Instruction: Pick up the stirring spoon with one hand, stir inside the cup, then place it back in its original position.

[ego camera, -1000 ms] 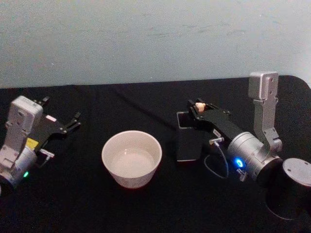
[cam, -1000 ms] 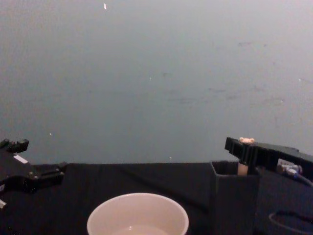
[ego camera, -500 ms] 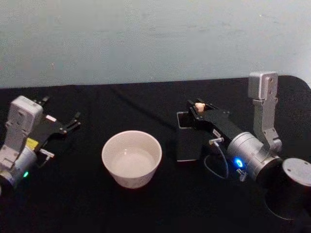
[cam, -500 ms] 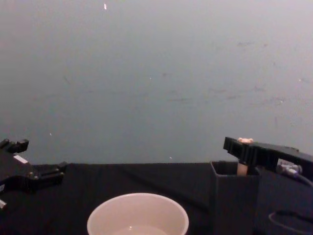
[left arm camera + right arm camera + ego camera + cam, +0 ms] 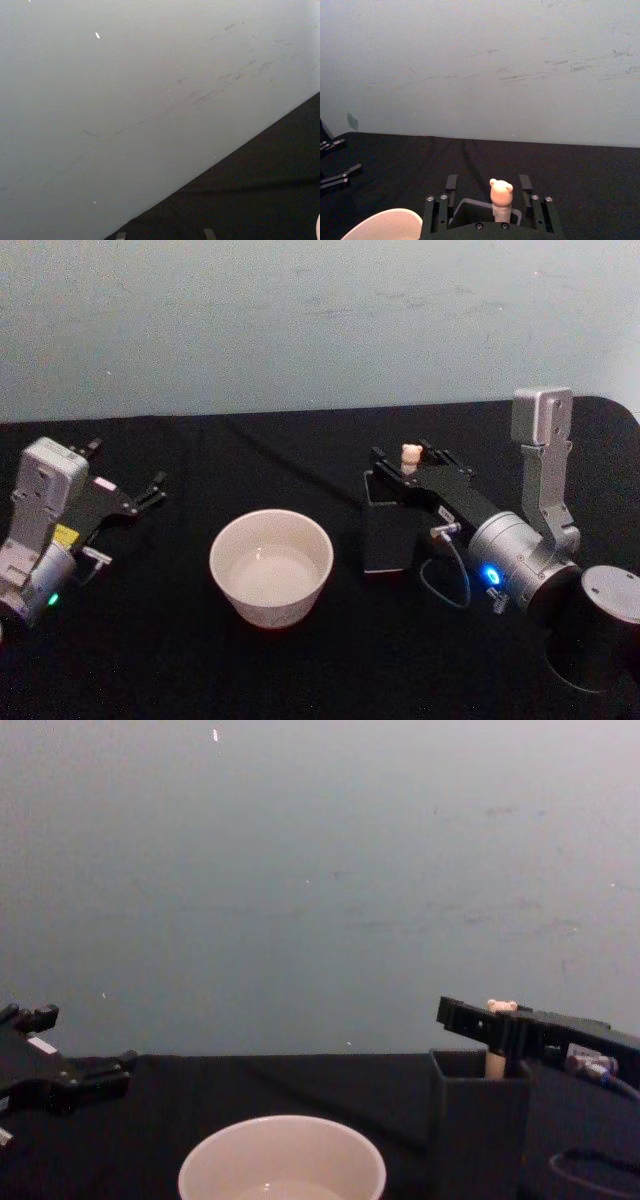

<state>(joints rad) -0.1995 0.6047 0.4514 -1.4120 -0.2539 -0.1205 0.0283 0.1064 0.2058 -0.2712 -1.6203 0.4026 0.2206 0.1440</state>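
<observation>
**A:** So where are we on the stir job? Looks nearly finished to me.

**B:** Yep, nearly there. The spoon is standing upright in the dark holder box, bear head poking out above the rim. The right gripper sits right at the top of the holder, one finger on each side of the handle. In the right wrist view there's a clear gap between the fingers and the handle, so I'd call it spread open around the spoon, not clamped any more.

**A:** And the cup?

**B:** The cup is on the black table just to the left of the holder, near it but not touching. Can't tell if there's anything in it. Nothing is dipped in it.

**A:** Left arm doing anything?

**B:** Nope. The left gripper is parked out at the left side of the table, well apart from the cup, fingers spread with nothing between them.

**A:** So what's left?

**B:** Basically everything, I reckon: close on the handle, lift the spoon out, carry it over, stir, then drop it back in the holder.
</observation>
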